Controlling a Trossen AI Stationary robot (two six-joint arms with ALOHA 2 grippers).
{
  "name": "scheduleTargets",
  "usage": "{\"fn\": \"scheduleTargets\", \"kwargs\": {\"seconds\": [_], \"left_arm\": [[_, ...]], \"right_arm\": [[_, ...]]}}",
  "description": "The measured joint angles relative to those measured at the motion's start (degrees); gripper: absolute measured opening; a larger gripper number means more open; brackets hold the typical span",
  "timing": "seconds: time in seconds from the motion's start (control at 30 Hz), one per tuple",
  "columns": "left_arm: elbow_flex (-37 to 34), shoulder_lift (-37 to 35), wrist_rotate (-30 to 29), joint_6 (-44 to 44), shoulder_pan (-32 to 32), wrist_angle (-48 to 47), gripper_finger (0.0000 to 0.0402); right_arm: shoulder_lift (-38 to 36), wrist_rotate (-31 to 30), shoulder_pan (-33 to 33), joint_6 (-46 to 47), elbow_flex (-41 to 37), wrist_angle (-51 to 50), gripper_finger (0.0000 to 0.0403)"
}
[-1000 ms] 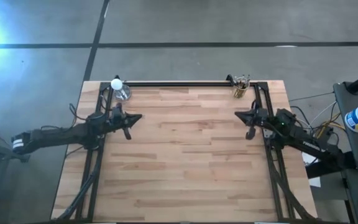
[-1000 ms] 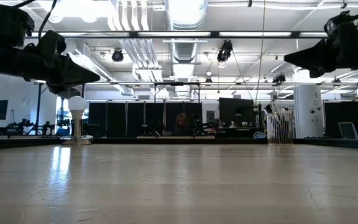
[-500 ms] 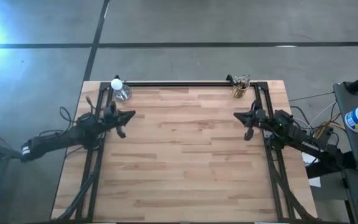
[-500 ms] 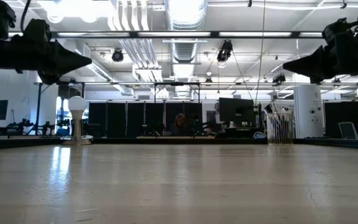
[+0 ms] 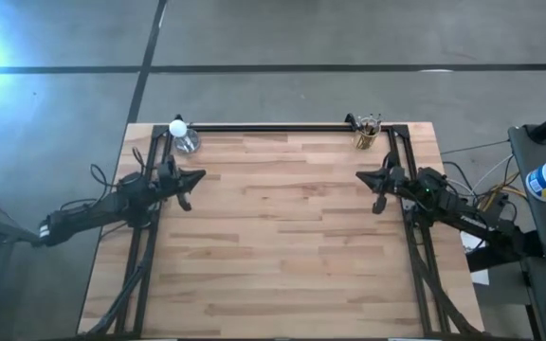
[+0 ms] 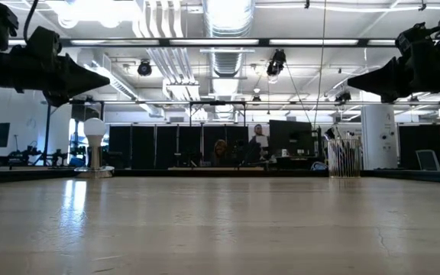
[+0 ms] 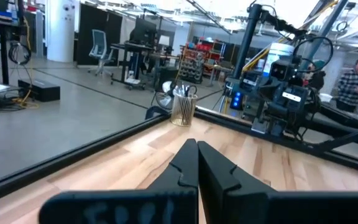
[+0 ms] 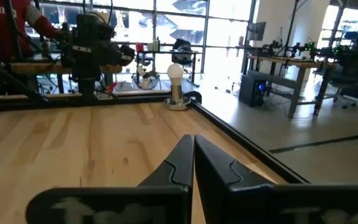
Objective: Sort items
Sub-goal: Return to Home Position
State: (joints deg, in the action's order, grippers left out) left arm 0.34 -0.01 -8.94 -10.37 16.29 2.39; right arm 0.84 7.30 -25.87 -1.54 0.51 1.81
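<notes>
Several thin dark sticks stand upright, bunched in a gold wire cup (image 5: 367,134) at the table's far right corner, also seen as the cup of sticks (image 7: 183,107) in the left wrist view and the cup (image 6: 344,156) in the low view. My left gripper (image 5: 200,175) hovers shut above the table's left side, holding nothing. My right gripper (image 5: 360,176) hovers shut above the right side, just near of the cup, also holding nothing. Both shut finger pairs show in the wrist views, left gripper (image 7: 197,149) and right gripper (image 8: 192,143).
A small lamp with a white ball on top (image 5: 180,134) stands at the far left corner, seen too as the ball-topped lamp (image 8: 176,87). A black frame rail (image 5: 273,127) runs along the far edge and down both sides. Bare wooden tabletop (image 5: 278,237) lies between the arms. People show in the room behind.
My left gripper has drawn back toward the table's left edge and stayed shut. My right gripper has barely shifted. The cup, lamp and sticks have stayed put.
</notes>
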Motion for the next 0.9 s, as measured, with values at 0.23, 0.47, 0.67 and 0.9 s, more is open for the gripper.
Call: {"fn": "scheduleTargets", "kwargs": {"seconds": [0.23, 0.47, 0.67, 0.9], "left_arm": [[0.0, 0.0, -0.3, -0.7, 0.0, 1.1, 0.0], [0.0, 0.0, -0.3, -0.3, 0.0, 0.2, 0.0], [0.1, 0.0, -0.1, -2.7, 0.0, 0.2, 0.0], [0.2, 0.1, -0.1, -2.7, 0.0, 0.2, 0.0]], "right_arm": [[0.9, 0.0, 0.0, 0.0, 0.0, 0.0, 0.0008], [2.3, 0.0, 0.0, 3.3, 0.0, 0.0, 0.0008], [2.8, 0.1, 0.0, 4.4, 0.0, 0.0, 0.0008], [2.7, 0.1, 0.0, 4.4, 0.0, 0.0, 0.0009]]}}
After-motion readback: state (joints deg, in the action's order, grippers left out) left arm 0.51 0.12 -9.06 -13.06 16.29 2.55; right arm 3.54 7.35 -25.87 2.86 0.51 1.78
